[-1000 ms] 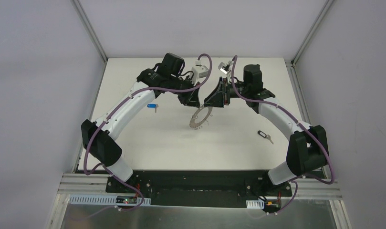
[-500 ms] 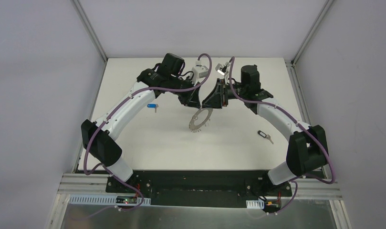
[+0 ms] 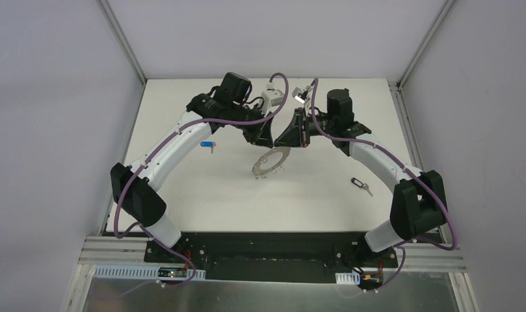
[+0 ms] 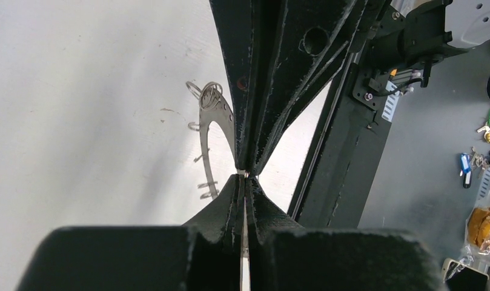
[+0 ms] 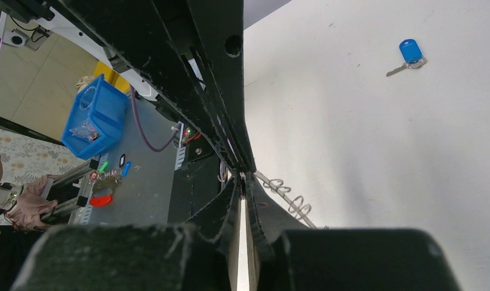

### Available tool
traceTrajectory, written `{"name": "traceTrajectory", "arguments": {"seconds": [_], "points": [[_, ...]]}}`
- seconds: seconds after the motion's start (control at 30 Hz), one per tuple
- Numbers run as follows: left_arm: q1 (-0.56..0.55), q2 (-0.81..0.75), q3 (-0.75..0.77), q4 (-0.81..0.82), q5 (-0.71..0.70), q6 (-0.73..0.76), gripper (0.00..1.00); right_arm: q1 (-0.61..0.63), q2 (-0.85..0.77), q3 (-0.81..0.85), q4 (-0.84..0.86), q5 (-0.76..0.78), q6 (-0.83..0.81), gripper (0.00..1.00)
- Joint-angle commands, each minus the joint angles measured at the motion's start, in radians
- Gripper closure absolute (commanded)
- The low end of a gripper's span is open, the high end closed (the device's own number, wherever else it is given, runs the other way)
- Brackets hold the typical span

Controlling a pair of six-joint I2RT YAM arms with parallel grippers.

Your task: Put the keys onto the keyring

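Observation:
The keyring (image 3: 271, 161), a flat grey ring with wire loops, hangs tilted above the table's middle. Its top edge sits where both grippers meet tip to tip. My left gripper (image 3: 270, 141) and right gripper (image 3: 279, 142) are both shut on that edge. In the left wrist view the ring (image 4: 221, 130) curves up to my shut left gripper (image 4: 245, 177). In the right wrist view the ring (image 5: 291, 203) runs from my shut right gripper (image 5: 242, 177). The blue-headed key (image 3: 209, 145) lies left on the table and shows in the right wrist view (image 5: 410, 51). The black-headed key (image 3: 360, 185) lies right.
The white table (image 3: 201, 188) is bounded by metal frame posts (image 3: 123, 39) and grey side walls. The black base plate (image 3: 266, 244) runs along the near edge. Off the table, a blue bin (image 5: 94, 118) stands on a grey bench.
The keyring has swung from a steep tilt to a flatter one and shifted a little left. The right gripper has moved slightly left and back and closed; the left gripper stays shut.

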Motion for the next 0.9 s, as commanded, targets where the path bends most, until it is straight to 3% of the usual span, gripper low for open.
{"name": "traceTrajectory", "arguments": {"seconds": [0.0, 0.23, 0.43, 0.7, 0.87], "points": [[-0.009, -0.01, 0.014, 0.025, 0.038, -0.01, 1.0, 0.009, -0.009, 0.008, 0.02, -0.048, -0.019, 0.93], [-0.008, -0.02, -0.002, 0.034, 0.047, -0.002, 1.0, 0.009, 0.002, 0.01, 0.005, -0.042, -0.035, 0.85], [-0.003, -0.024, -0.014, 0.043, 0.062, -0.004, 1.0, 0.009, 0.009, 0.014, -0.005, -0.045, -0.039, 0.84], [0.033, -0.033, -0.069, 0.142, 0.133, -0.112, 1.0, 0.008, 0.001, 0.029, -0.046, -0.034, -0.07, 1.0], [0.062, -0.023, -0.098, 0.216, 0.202, -0.239, 1.0, 0.001, -0.003, 0.048, -0.071, -0.005, -0.072, 1.0]]}}
